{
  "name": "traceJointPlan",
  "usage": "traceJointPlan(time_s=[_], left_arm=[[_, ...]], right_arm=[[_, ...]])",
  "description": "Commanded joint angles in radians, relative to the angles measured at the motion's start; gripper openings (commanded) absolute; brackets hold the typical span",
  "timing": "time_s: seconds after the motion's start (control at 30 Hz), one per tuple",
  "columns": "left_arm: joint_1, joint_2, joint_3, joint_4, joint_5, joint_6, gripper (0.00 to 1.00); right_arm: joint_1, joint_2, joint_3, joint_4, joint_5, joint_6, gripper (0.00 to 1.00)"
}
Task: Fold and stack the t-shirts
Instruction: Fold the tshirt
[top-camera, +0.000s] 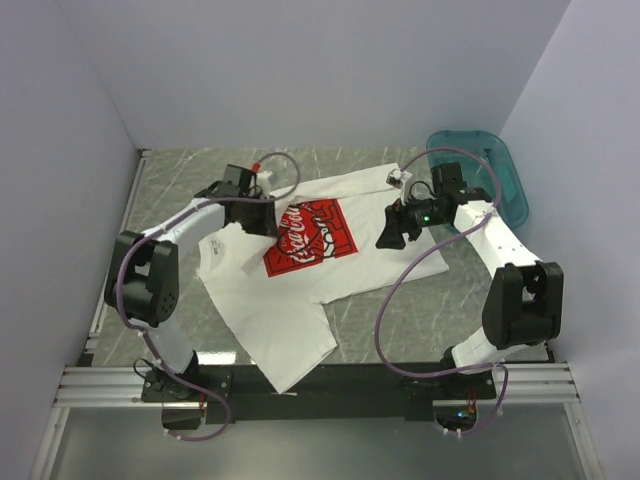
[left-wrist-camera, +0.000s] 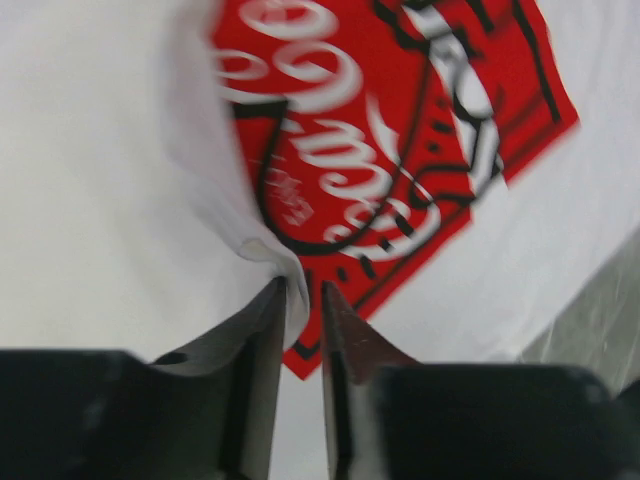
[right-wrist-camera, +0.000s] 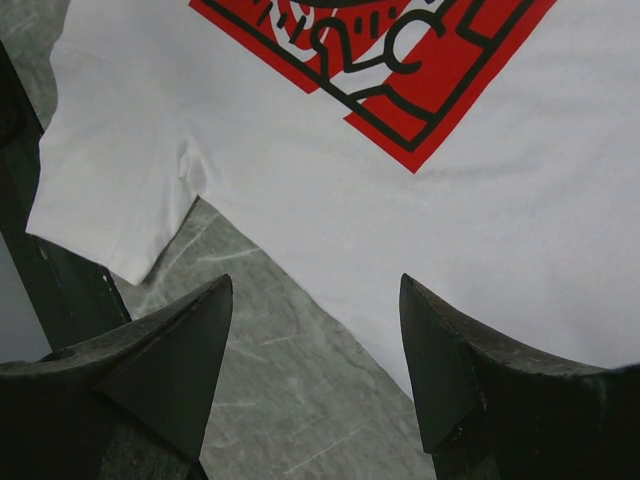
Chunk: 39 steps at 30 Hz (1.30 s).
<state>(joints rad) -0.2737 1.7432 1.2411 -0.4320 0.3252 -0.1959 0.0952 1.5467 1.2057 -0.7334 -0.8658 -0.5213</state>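
Observation:
A white t-shirt (top-camera: 285, 315) with a red square print (top-camera: 311, 238) lies spread on the grey-green marble table (top-camera: 440, 290). My left gripper (top-camera: 262, 222) is low over the shirt's left side, beside the print. In the left wrist view its jaws (left-wrist-camera: 300, 285) stand a narrow slit apart. A raised fold of white cloth (left-wrist-camera: 255, 245) touches the left fingertip, and the print (left-wrist-camera: 400, 150) shows through the gap. My right gripper (top-camera: 390, 236) hovers open over the shirt's right edge. Bare table (right-wrist-camera: 280, 380) lies between its fingers, with the t-shirt (right-wrist-camera: 500, 250) just beyond.
A teal plastic basin (top-camera: 503, 172) stands at the back right of the table, behind the right arm. White walls close in the back and both sides. One of the shirt's sleeves hangs onto the black rail (top-camera: 340, 378) at the near edge.

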Motion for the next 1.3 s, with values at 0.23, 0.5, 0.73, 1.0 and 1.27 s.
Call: traceJointPlan(time_s=[0.23, 0.5, 0.73, 1.0, 1.27], left_arm=[[-0.206, 0.026, 0.031, -0.071, 0.244, 0.144, 0.42], [-0.114, -0.26, -0.07, 0.133, -0.193, -0.031, 0.67], [-0.105, -0.07, 0.107, 0.025, -0.241, -0.072, 0.65], [-0.107, 0.246, 0.395, 0.05, -0.137, -0.039, 0.53], [-0.107, 0.438, 0.575, 0.041, -0.16, -0.03, 0.47]], right_arm=[[-0.009, -0.008, 0.003, -0.012, -0.01, -0.013, 0.74], [-0.011, 0.001, 0.006, -0.009, -0.003, -0.011, 0.74], [-0.009, -0.017, -0.008, 0.057, 0.068, 0.046, 0.74], [-0.011, -0.005, -0.008, 0.058, 0.071, 0.052, 0.74], [-0.017, 0.007, -0.005, 0.046, 0.057, 0.046, 0.74]])
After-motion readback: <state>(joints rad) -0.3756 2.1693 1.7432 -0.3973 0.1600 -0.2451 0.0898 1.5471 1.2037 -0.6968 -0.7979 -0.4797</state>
